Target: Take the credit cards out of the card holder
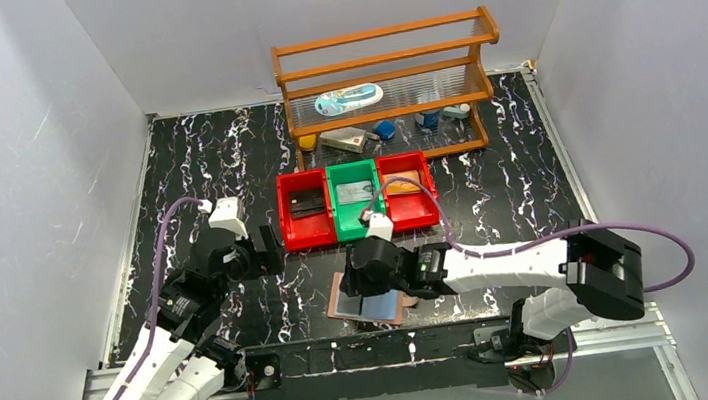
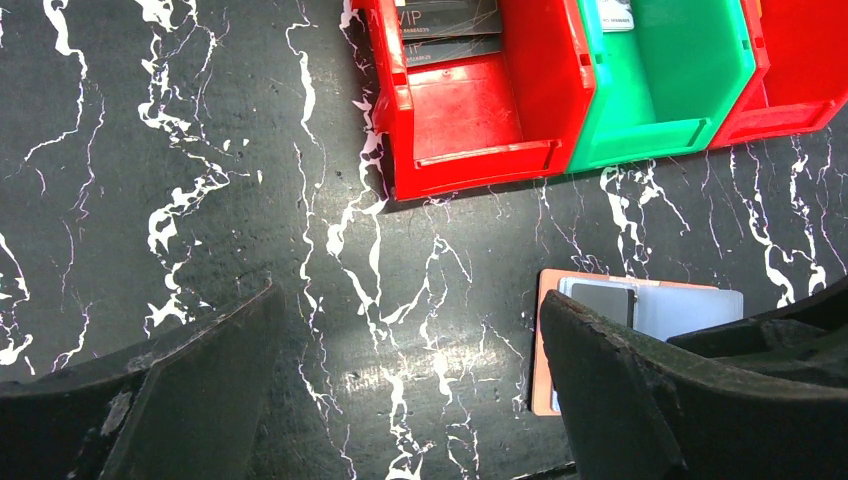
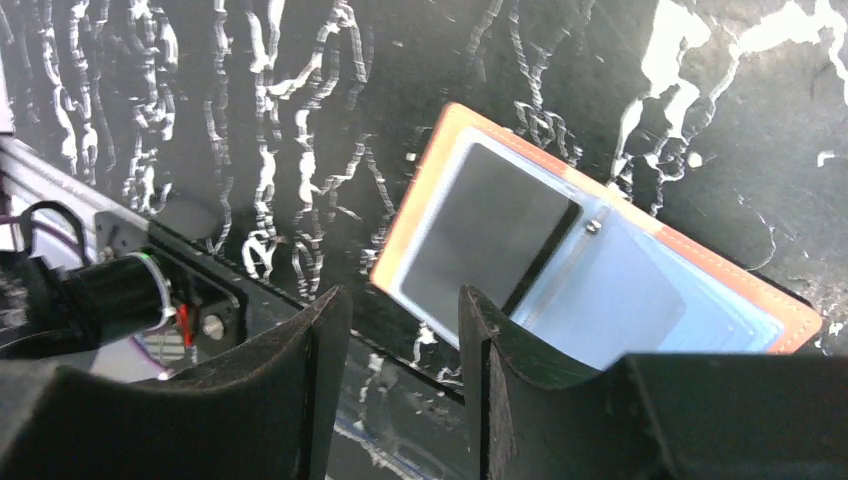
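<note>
Right end effector hangs over the left part of the open card holder, fingers apart with nothing between them. A dark grey card sits in one sleeve, so it is left to pull. Farther out, the left end effector gapes wide and empty above the counter. Bins beyond hold a black card, a silver card and an orange card: mostly done, I judge.
</note>
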You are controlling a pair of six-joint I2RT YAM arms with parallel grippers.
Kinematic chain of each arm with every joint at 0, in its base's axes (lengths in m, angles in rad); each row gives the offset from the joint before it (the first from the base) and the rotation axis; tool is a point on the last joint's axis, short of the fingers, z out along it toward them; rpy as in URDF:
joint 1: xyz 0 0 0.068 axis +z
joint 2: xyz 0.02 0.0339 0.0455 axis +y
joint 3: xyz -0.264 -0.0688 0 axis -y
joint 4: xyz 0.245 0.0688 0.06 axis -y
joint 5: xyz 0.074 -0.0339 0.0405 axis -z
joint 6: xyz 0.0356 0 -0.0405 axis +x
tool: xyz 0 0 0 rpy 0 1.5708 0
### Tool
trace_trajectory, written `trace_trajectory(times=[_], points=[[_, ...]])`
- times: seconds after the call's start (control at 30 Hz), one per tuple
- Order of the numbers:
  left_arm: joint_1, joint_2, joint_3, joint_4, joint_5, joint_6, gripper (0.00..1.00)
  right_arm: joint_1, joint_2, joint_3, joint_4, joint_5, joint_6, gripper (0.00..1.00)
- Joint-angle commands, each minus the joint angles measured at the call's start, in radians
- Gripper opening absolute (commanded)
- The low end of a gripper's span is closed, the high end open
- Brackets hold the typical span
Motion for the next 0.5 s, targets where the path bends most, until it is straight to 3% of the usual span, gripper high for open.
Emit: trace_trajectory(times=[0.0, 0.07, 0.13, 0.3, 0.47], points=[[0.004, -0.001, 0.020, -0.009, -0.009, 0.001, 0.99, 0.010, 0.010, -0.176, 0.161, 0.021, 0.208, 0.51], [0.003, 0.000, 0.022, -0.010, -0.002, 0.002, 0.98, 0.009, 0.010, -0.243, 0.218, 0.010, 0.261, 0.51], [0.003, 0.005, 0.022, -0.006, 0.015, 0.007, 0.98, 0.010, 0.008, -0.360, 0.386, -0.015, 0.329, 0.48], [0.003, 0.015, 0.018, 0.003, 0.057, 0.018, 0.98, 0.001, -0.017, -0.464, 0.460, 0.006, 0.384, 0.42], [0.003, 0.001, -0.012, 0.066, 0.239, 0.025, 0.94, -0.006, -0.044, -0.490, 0.493, 0.011, 0.375, 0.37]])
